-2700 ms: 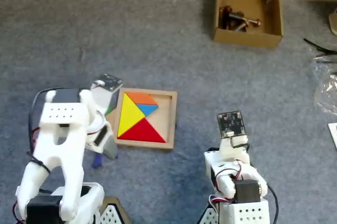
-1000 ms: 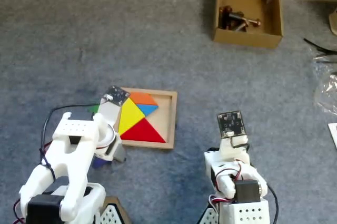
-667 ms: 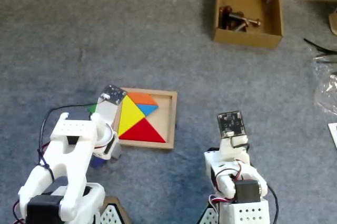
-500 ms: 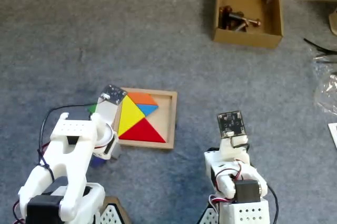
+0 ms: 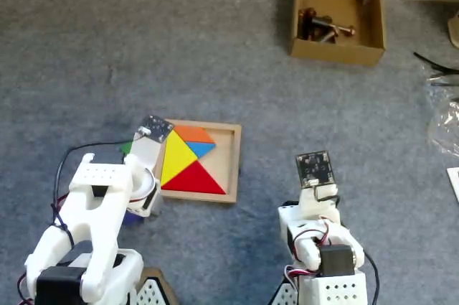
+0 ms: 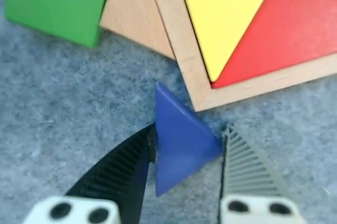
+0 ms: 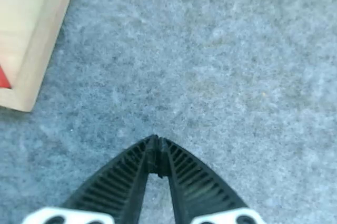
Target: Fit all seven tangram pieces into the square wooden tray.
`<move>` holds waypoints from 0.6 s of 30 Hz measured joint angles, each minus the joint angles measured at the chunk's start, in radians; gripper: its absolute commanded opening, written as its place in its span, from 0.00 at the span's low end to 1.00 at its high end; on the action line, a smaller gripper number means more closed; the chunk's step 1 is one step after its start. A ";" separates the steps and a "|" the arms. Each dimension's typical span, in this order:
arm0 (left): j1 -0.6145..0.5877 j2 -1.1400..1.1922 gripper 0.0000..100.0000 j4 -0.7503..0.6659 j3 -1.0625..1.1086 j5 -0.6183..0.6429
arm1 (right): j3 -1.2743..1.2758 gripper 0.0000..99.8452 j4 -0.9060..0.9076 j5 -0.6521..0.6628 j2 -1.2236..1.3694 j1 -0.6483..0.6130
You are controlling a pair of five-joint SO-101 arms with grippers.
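The square wooden tray [image 5: 231, 165] lies on the grey carpet and holds a yellow triangle [image 5: 176, 154], a red triangle [image 5: 195, 176], an orange piece [image 5: 192, 133] and a small blue piece [image 5: 203, 148]. Just outside the tray's near-left corner [image 6: 181, 66] lies a blue triangle [image 6: 181, 150], and my left gripper [image 6: 188, 134] is shut on it, one finger against each side. A green piece [image 6: 55, 2] and a plain wood-coloured triangle [image 6: 134, 18] lie on the carpet beside the tray's left rim. My right gripper [image 7: 158, 153] is shut with nothing in it, over bare carpet to the right of the tray [image 7: 31, 66].
A cardboard box [image 5: 337, 18] with small objects stands at the back right. Clear plastic [image 5: 445, 129] and dark cables lie at the right edge. The right arm's base [image 5: 323, 262] sits at the front, right of the tray.
The left arm has drawn back and down from the tray's left rim to the blue triangle at the near-left corner. Over the last half second it stays still. The right arm has not moved.
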 measured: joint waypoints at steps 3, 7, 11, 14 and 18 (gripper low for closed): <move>0.000 -0.002 0.02 0.000 0.000 0.000 | 0.000 0.01 0.000 0.000 0.000 0.000; 0.000 -0.002 0.00 0.000 0.000 0.000 | 0.000 0.01 0.000 0.000 0.000 0.000; 0.000 -0.002 0.00 0.000 0.000 0.002 | 0.000 0.01 0.000 0.000 0.000 0.000; 0.000 -0.002 0.00 0.000 0.000 0.002 | 0.000 0.01 0.000 0.000 0.000 0.000; 0.000 -0.002 0.00 0.000 0.000 0.002 | 0.000 0.01 0.000 0.000 0.000 0.000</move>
